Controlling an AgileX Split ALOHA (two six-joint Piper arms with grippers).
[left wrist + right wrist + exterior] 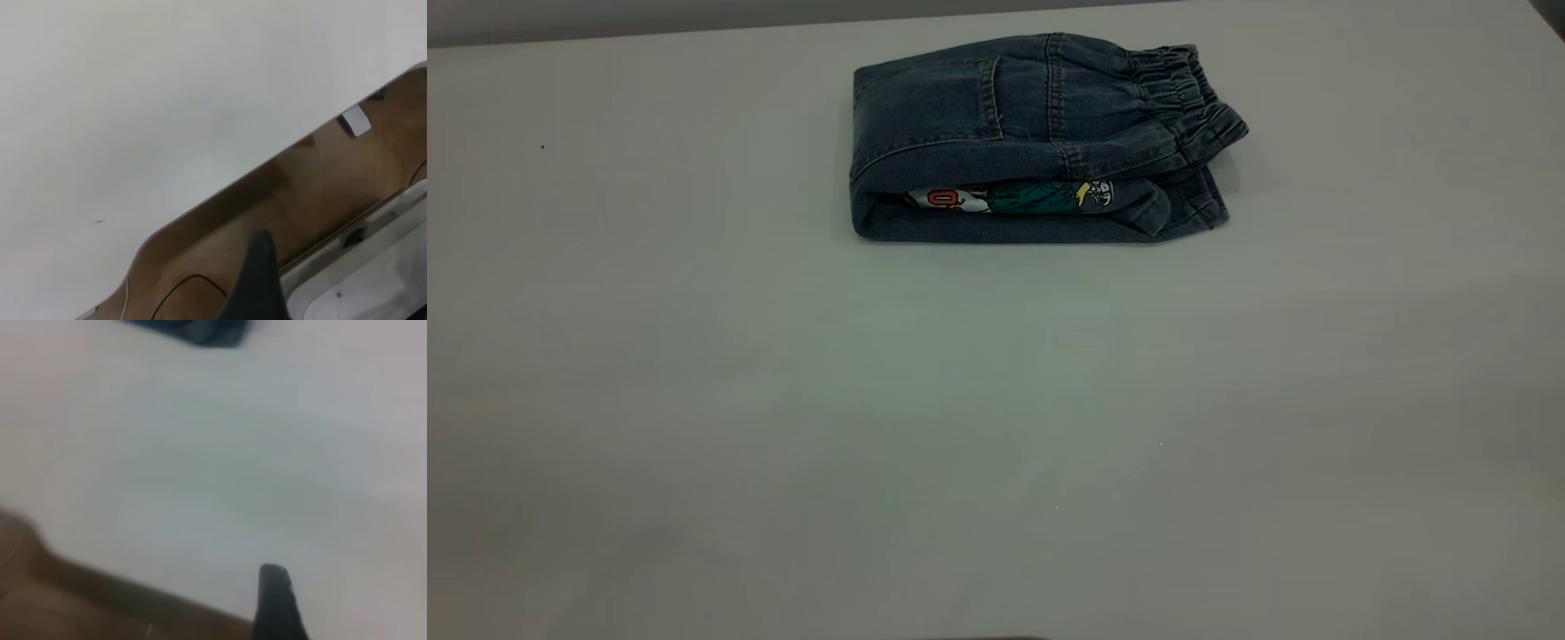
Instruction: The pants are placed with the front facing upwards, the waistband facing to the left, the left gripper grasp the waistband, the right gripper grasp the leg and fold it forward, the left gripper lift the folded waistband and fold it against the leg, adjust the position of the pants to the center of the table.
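The dark blue denim pants [1032,133] lie folded into a compact bundle on the far half of the white table [960,427]. Their elastic waistband [1192,98] is on top at the right, resting over the folded leg [1014,227]. A colourful print [1014,197] shows between the layers. Neither gripper appears in the exterior view. In the left wrist view a black part of my left gripper [257,280] hangs beyond the table's edge, over the floor. In the right wrist view my right gripper [277,603] sits near the table's edge, far from the pants [200,330]. Nothing is held.
Past the table's edge [220,193] lies a brown wooden floor [320,180] with thin cables [193,280], a small white block [355,122] and a white base [373,293]. A small dark speck [542,147] marks the table's left side.
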